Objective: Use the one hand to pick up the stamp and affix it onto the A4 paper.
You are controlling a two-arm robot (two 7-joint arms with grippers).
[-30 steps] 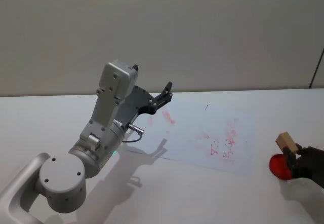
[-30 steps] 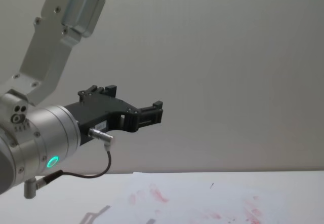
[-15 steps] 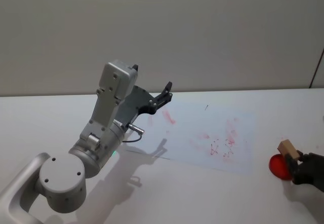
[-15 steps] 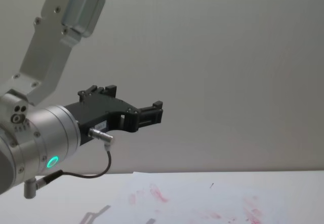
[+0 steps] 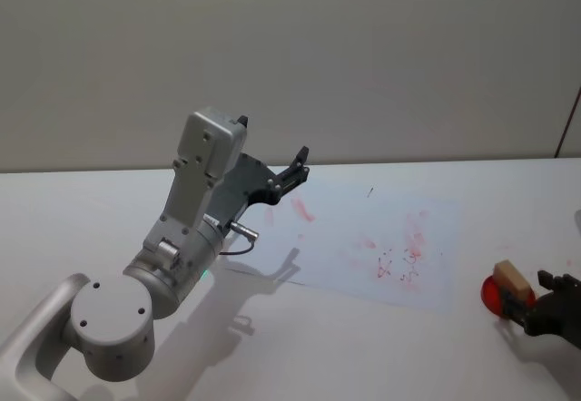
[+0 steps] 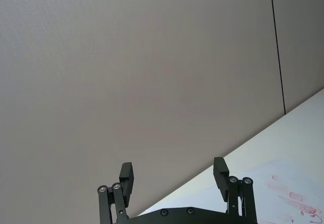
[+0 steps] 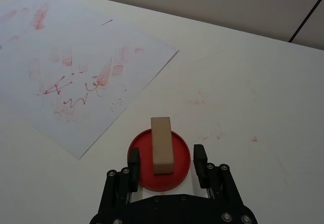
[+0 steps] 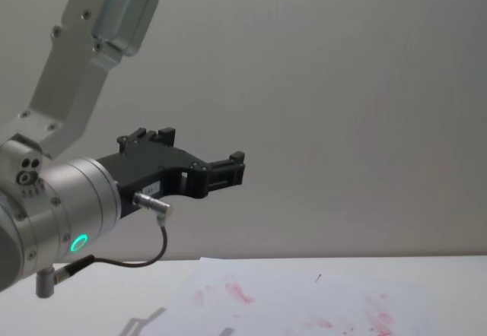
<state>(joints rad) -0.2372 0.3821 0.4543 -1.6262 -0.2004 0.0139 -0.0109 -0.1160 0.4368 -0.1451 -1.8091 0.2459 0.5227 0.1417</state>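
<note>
stamp (image 7: 162, 144) showing light tan | paper (image 7: 76, 72) showing white with red smudges | ink pad (image 7: 179, 153) showing red | table (image 7: 253, 97) showing white

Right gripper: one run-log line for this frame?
right gripper: open, fingers either side of stamp | stamp: standing on red ink pad | A4 paper: beside pad, already smudged | left gripper: open, raised, idle

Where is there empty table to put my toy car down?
Bare table lies right of the red ink pad, and near the robot below the A4 paper. Crowded: the pad, where the stamp sits between the right end effector's open fingers.
</note>
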